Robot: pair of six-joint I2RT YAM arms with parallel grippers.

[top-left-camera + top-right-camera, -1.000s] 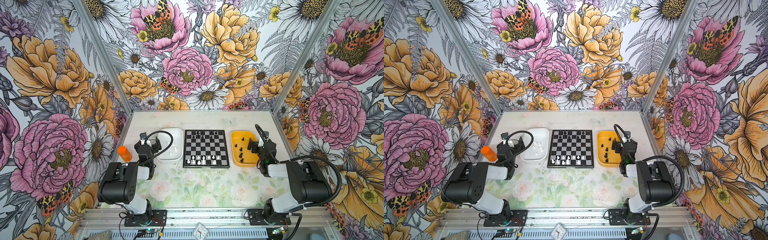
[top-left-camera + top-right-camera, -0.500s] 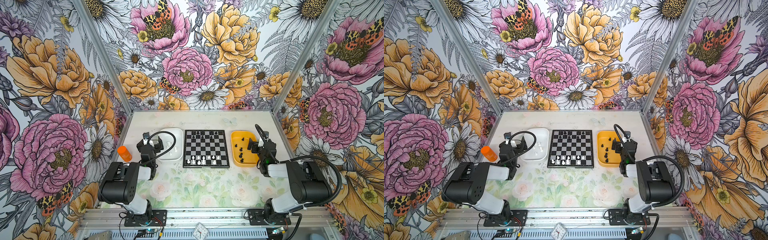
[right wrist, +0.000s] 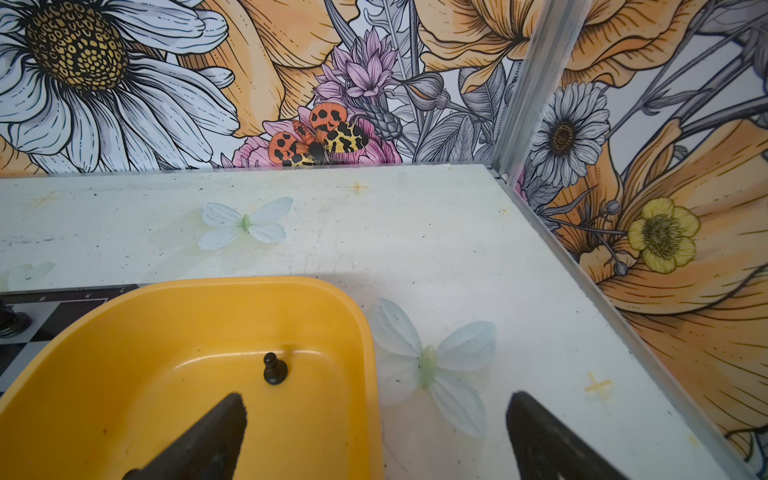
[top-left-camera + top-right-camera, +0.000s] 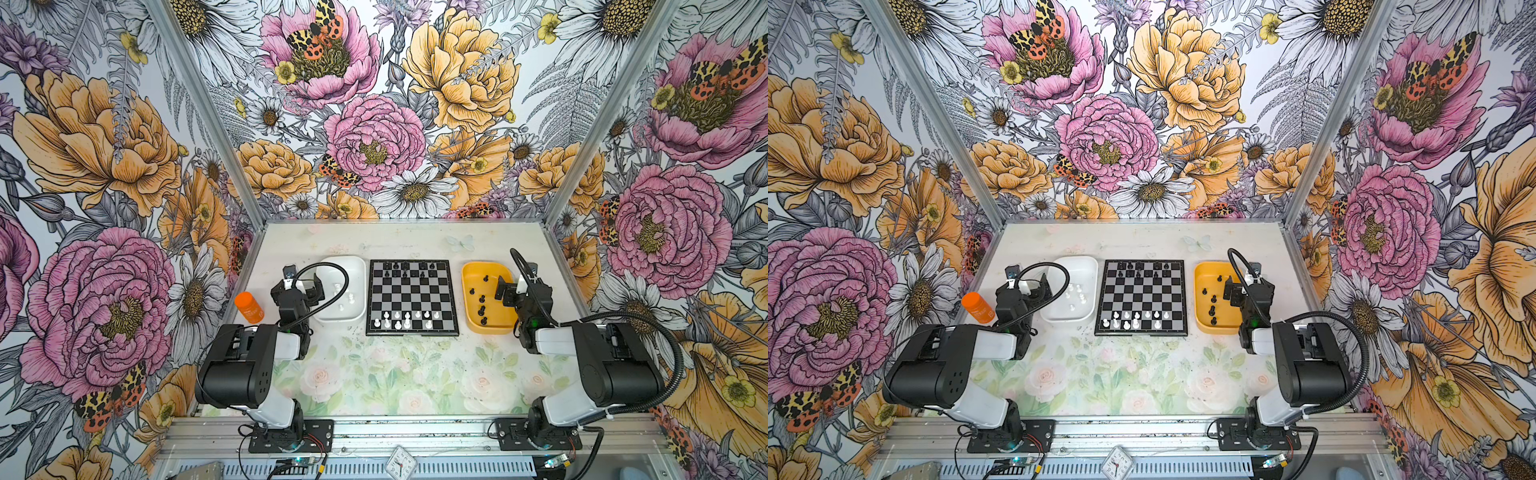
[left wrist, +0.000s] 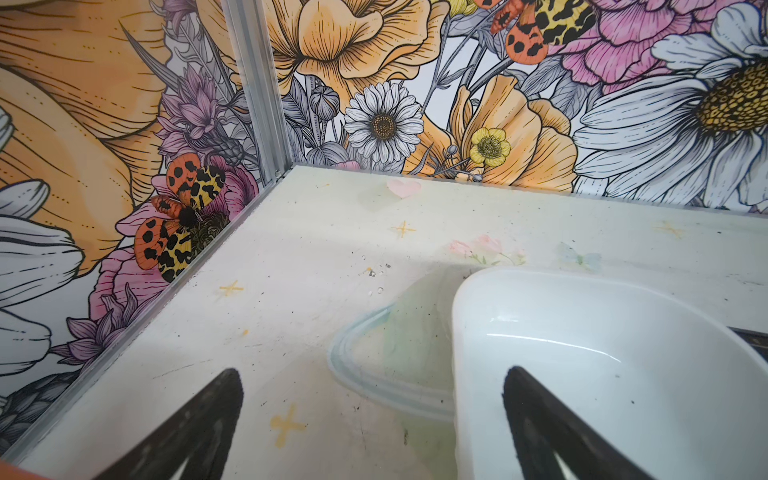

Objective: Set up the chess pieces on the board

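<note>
1. Top views: the table (image 4: 395, 374) has walls on three sides. A wide free field lies between the board (image 4: 412, 297) and the arm bases. A narrower free strip runs behind the board to the back wall.
2. The board lies in the middle of the table. The white tray (image 4: 345, 270) is just beside its left edge and the yellow tray (image 4: 492, 328) just beside its right edge. Each is apart from it by a thin gap.
3. An orange bottle (image 4: 248, 307) stands upright near the left wall, beside the left arm.
4. Count: one board, two trays, one bottle, two arms.
5. The chess pieces (image 4: 407, 316) on the board are white in the two near rows and black in the two far rows. They are too small to count surely.
6. The yellow tray holds five black pieces in both top views. The white tray holds a few white pieces, hard to count on white.
7. The left hand (image 5: 372, 374) has its fingers wide apart and holds nothing. One finger is over the inside of the white tray and the other over bare table.
8. The right hand (image 3: 376, 399) is also spread wide and empty, across the outer wall of the yellow tray. One black pawn (image 3: 275, 369) stands upright just ahead of its finger.
</note>
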